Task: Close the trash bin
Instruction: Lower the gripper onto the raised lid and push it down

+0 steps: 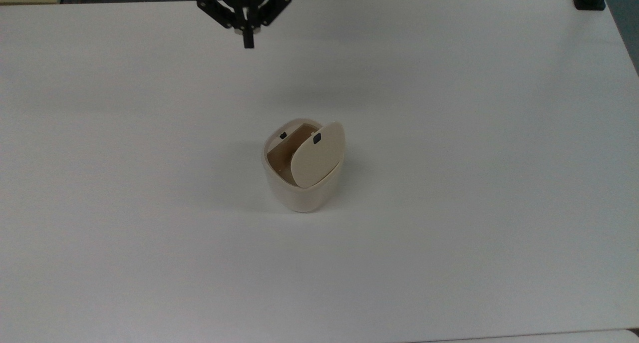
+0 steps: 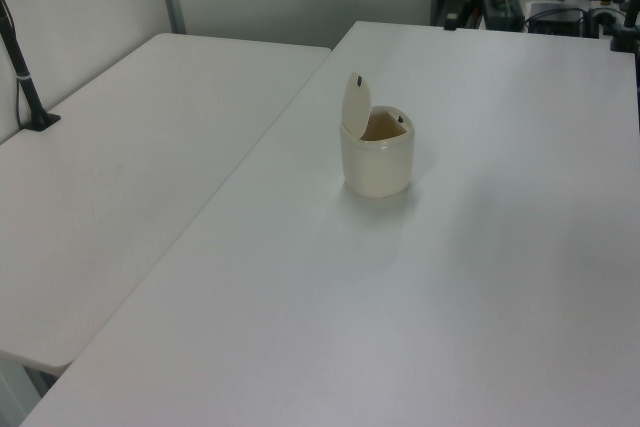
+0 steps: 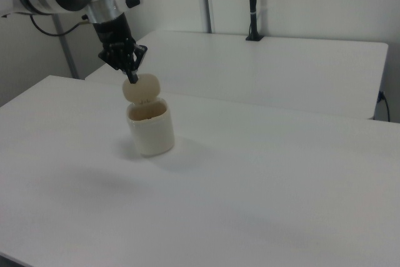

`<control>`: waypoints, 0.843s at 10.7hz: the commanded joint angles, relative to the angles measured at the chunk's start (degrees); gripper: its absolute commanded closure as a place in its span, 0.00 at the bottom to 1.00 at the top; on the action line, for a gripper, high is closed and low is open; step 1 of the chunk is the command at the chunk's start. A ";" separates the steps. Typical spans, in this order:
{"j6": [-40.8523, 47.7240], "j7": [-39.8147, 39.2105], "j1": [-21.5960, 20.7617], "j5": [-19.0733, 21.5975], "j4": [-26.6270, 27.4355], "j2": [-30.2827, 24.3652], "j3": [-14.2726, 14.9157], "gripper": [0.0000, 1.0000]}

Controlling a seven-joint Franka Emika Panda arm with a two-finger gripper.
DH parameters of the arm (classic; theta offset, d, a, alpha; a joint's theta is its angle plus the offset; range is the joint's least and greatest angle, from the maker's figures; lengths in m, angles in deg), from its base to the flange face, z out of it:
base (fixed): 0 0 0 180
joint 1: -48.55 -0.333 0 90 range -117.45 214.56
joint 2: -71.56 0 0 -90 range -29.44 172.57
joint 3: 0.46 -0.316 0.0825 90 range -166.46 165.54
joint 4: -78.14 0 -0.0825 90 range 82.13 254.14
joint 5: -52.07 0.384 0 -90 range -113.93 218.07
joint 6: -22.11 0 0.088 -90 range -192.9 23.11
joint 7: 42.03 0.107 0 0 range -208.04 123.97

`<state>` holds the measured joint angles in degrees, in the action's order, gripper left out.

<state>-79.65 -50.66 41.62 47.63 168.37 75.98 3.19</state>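
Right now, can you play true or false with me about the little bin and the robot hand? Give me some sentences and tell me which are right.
1. The trash bin stands upright on the white table. True.
2. The lid is flat down and the bin is shut. False: the lid is tipped up and the brownish inside shows.
3. The lid has a small black mark on it. True.
4. The gripper is pressing on the lid. False: in the top view it is near the table's far edge, away from the bin.
5. The bin is full of paper. False: nothing shows in the part of the inside that can be seen.
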 commanded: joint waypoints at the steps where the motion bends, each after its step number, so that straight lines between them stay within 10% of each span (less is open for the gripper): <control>1: -10.88 -0.08 -4.22 0.40 0.29 2.60 0.30 1.00; 9: -32.70 2.65 -8.27 0.92 0.21 9.63 0.21 1.00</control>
<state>-108.28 -48.69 34.24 48.01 168.42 83.40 2.97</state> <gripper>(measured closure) 0.991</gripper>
